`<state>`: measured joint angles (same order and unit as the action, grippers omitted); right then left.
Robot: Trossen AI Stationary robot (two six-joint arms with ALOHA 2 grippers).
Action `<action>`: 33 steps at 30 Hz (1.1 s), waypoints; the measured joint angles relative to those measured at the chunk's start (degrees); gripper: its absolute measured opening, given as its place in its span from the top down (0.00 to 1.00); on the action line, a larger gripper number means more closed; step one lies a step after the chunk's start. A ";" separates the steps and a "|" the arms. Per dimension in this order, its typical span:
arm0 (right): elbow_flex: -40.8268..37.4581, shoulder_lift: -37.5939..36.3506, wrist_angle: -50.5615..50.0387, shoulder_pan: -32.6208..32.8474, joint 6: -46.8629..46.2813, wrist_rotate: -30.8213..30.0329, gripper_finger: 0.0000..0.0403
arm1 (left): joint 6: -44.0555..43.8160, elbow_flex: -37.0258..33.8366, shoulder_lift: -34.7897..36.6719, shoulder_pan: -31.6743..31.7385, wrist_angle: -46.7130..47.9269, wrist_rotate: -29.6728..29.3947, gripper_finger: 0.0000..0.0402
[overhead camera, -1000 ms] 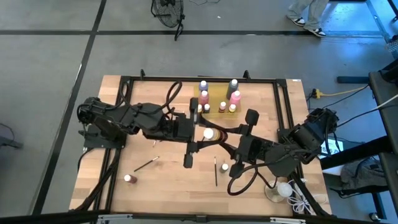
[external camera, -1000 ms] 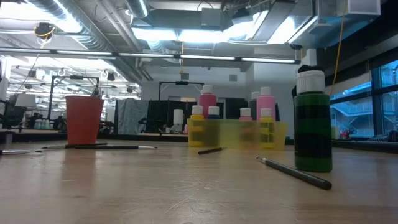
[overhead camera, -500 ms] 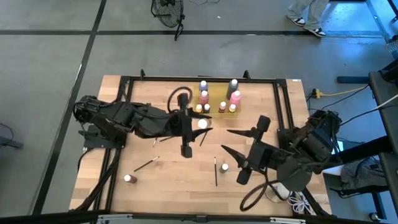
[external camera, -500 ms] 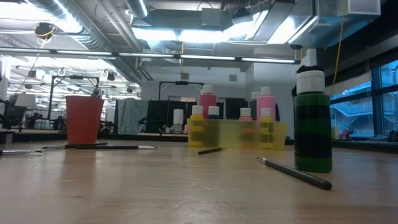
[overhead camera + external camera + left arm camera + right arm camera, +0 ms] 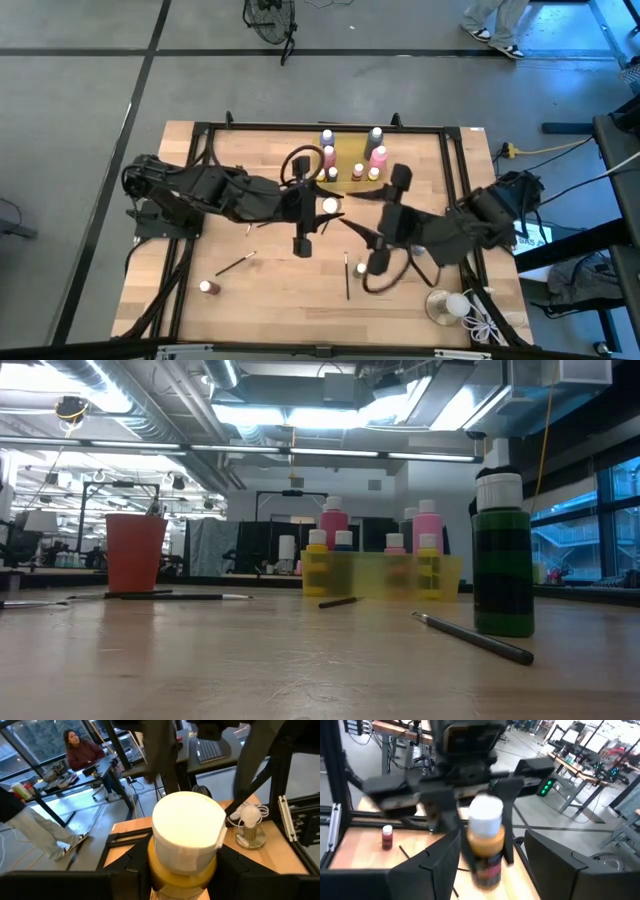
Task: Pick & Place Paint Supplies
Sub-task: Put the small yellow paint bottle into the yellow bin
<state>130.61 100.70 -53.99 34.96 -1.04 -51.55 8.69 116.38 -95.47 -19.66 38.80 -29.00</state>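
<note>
Above mid-table, we are seeing the left gripper [image 5: 322, 207] pinching a yellow paint bottle [image 5: 184, 845], standing upright with white cap up, right gripper [image 5: 362, 232] spreading wide just beside it, facing it.

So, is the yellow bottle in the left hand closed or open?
Closed. The left wrist view shows the white cap seated on the yellow bottle, held by the left hand.

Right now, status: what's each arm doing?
Left gripper shut on yellow bottle, mid-table. Right gripper open, facing it. Brush beneath, untouched.
</note>
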 joint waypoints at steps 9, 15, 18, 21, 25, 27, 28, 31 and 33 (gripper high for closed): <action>0.02 0.92 0.58 -5.55 0.26 11.82 0.44 | -0.37 0.02 -0.67 0.06 0.26 0.27 0.68; 0.02 1.29 0.96 -6.91 1.68 14.36 0.44 | -0.46 0.02 -0.80 0.31 1.13 0.39 0.68; 0.02 1.29 1.86 -6.91 3.03 14.34 0.46 | -0.52 0.02 -0.82 0.33 0.60 0.41 0.68; 0.02 1.32 1.96 -6.91 3.45 14.47 0.52 | -0.50 0.02 -0.80 0.33 0.49 0.38 0.68; 0.04 1.32 1.72 -6.95 3.72 15.01 0.63 | -0.62 0.02 -0.81 0.38 0.53 0.49 0.68; 0.04 1.32 1.63 -6.97 4.31 15.32 0.69 | -0.90 0.02 -0.80 0.50 0.63 0.59 0.68; 0.07 1.31 1.51 -6.97 4.51 15.27 0.72 | -1.09 0.02 -0.80 0.55 0.64 0.64 0.68; 0.07 1.29 1.50 -6.95 4.52 15.36 0.73 | -1.36 0.02 -0.80 0.57 0.64 0.62 0.68; 0.07 1.29 1.48 -6.95 4.52 15.38 0.73 | -1.33 0.02 -0.80 0.57 0.62 0.62 0.68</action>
<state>130.67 102.00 -52.51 28.01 3.49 -36.17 7.35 116.40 -96.27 -19.09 39.42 -28.38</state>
